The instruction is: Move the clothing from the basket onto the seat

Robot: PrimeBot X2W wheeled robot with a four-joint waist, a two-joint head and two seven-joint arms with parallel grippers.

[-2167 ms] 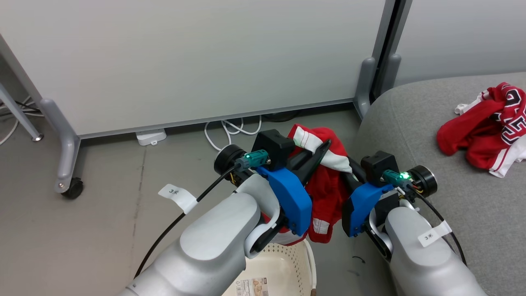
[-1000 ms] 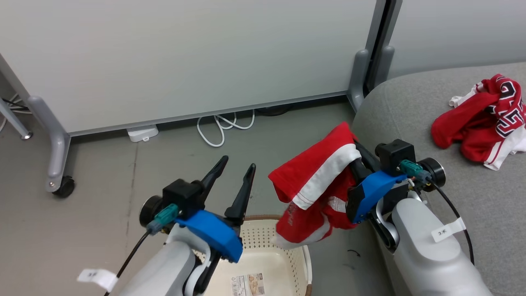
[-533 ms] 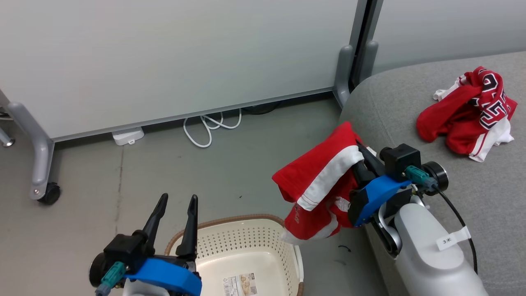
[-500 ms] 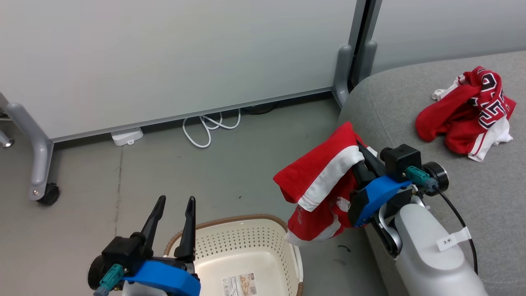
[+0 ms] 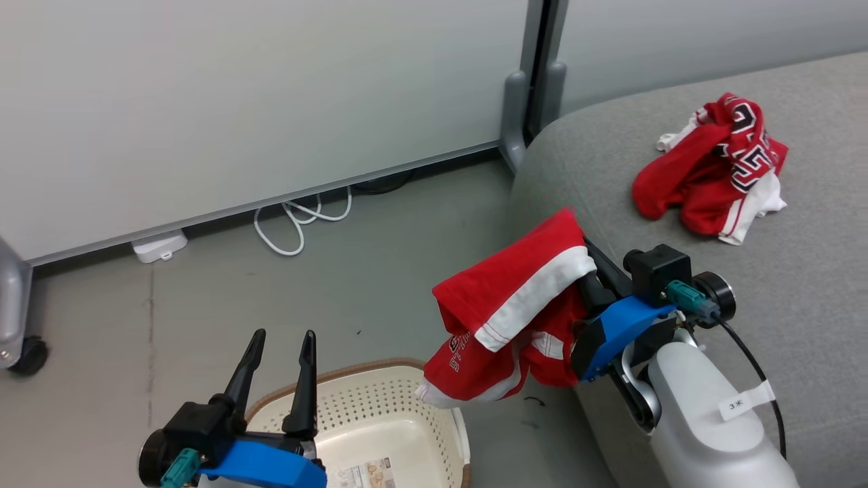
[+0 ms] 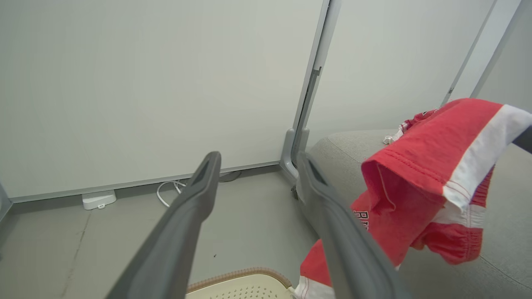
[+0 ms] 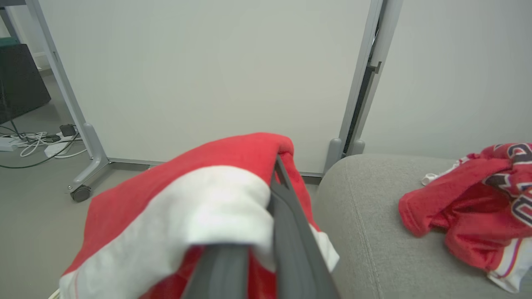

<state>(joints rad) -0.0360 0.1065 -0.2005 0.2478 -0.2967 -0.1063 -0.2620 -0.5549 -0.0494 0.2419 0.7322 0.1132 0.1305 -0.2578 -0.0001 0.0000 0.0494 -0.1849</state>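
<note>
The right gripper (image 5: 588, 257) has its fingers (image 7: 286, 232) clenched on the banded garment (image 5: 515, 298), pinching it at the white band. The cloth drapes over the fingertips and hangs in a loose red fold. It hangs in the air beside the seat's (image 5: 780, 291) rounded near edge, over the floor (image 5: 203, 305) between seat and basket (image 5: 342, 371) and, as far as the head view tells, touching neither. The left gripper (image 5: 283, 342) stands released, its fingers (image 6: 187, 216) well apart and holding nothing, low by the basket's rim. The lettered garment (image 5: 712, 163) already lies crumpled on the seat, well apart from the right gripper. What shows of the basket's bottom is bare but for a label (image 5: 366, 472).

So the step in hand is the carry of what looks to be the last garment. The next move, I judge, calls for swinging the right arm further over the cushion until the hanging fold is above the fabric rather than its edge, then lowering and letting go. Released too early, the cloth could slide down the rounded side to the floor.

Two seconds ago both grippers were at this garment, close together. Now the left has let go and dropped to the basket, and the right alone bears it. The head camera has turned toward the seat, so the lettered garment's shift in that view is no move of its own.
</note>
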